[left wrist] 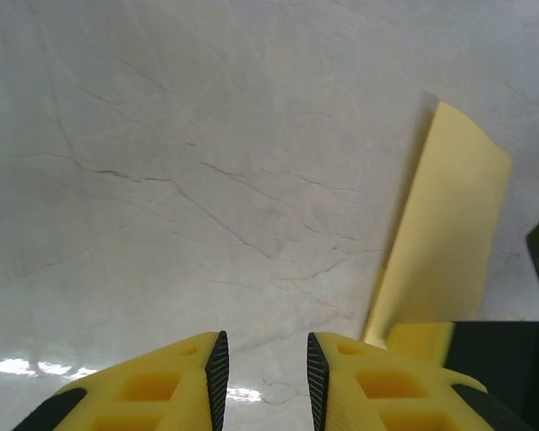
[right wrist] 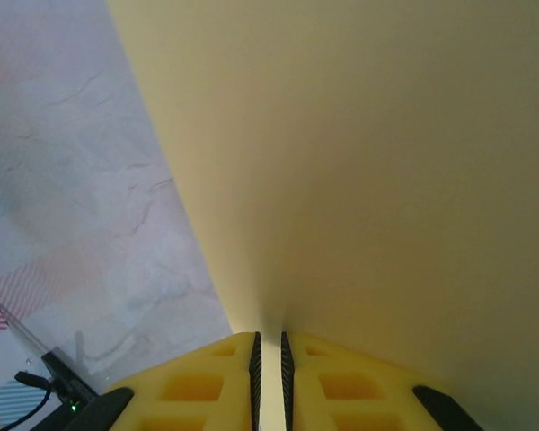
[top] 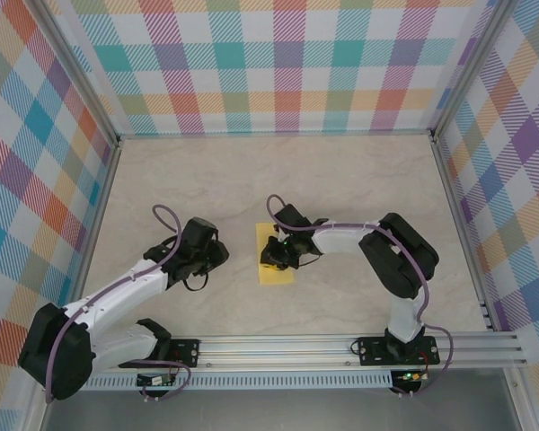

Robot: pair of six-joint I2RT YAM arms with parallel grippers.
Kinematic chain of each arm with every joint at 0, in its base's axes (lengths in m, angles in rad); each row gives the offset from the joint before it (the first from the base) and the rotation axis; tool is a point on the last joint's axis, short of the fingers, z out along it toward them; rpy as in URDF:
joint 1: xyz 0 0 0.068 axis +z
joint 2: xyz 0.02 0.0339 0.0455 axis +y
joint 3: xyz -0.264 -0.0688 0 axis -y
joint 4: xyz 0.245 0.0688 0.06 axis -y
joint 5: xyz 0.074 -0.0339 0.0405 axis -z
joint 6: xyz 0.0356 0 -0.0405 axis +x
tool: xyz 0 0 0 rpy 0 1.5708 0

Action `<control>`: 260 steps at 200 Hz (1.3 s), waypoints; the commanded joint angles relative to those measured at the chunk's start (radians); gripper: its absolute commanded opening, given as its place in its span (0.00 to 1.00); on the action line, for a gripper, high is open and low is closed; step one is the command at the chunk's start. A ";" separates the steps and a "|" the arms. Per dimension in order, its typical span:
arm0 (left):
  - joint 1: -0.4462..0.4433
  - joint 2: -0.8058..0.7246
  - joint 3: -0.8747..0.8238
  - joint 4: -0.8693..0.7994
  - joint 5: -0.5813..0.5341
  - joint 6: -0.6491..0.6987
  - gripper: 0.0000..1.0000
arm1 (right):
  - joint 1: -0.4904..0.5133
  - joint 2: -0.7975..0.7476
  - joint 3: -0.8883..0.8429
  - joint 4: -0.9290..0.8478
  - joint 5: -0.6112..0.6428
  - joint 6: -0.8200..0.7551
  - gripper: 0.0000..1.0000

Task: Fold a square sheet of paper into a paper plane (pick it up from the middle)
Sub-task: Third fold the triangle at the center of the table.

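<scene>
The square sheet of paper (top: 276, 272) is yellow and lies as a narrow upright strip at the table's middle. In the right wrist view the sheet of paper (right wrist: 368, 162) rises as a broad yellow slope into my right gripper (right wrist: 269, 382). The jaws stand almost together with a raised fold of the paper between the pads. From above, the right gripper (top: 275, 254) sits on the strip's middle. My left gripper (top: 217, 255) hovers a little to the left of the paper, open, with bare table between its fingers (left wrist: 217, 373). The paper (left wrist: 445, 233) shows at the right of that view.
The marble-patterned table (top: 359, 180) is walled by plaid panels on three sides. An aluminium rail (top: 341, 346) carrying both arm bases runs along the near edge. The right arm's elbow (top: 404, 256) stands to the right of the paper.
</scene>
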 commanded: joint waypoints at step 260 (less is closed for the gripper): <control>0.015 0.637 0.350 0.172 0.320 0.138 0.12 | -0.079 -0.262 -0.226 0.015 0.112 0.045 0.44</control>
